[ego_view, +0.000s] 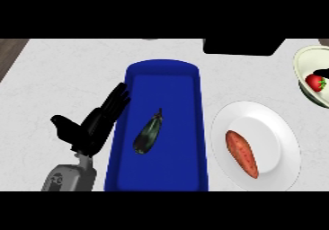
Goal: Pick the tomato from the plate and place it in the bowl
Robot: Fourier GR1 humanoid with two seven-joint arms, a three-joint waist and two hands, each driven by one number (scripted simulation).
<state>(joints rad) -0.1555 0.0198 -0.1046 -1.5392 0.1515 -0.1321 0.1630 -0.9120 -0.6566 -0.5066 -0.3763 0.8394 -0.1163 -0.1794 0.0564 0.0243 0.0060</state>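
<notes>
Tomato [315, 83] first: it shows red inside the bowl's [300, 58] rim at the far right, just under a dark shape at the picture's edge that I take to be my right hand [326, 72]. So little of that hand shows that I cannot tell how far open it is, or whether it has hold of the tomato. The two are touching or very nearly so.

My left hand [94, 123] rests well away on the left, open and flat, holding nothing, just beside the blue tray [164, 72].

Outward from the right hand, the plate [260, 119] lies nearer to me and to the left of the bowl. It carries only 1 sweet potato [242, 153], its long axis running away from me. Further left, the tray holds an eggplant [148, 133]. All of it sits on the pale tabletop [61, 67].

My judgement: the tomato is off the plate and at its goal, so the task is all but done. What remains turns on the right hand, the only one near, letting go if it has not and lifting straight up clear of the rim.
</notes>
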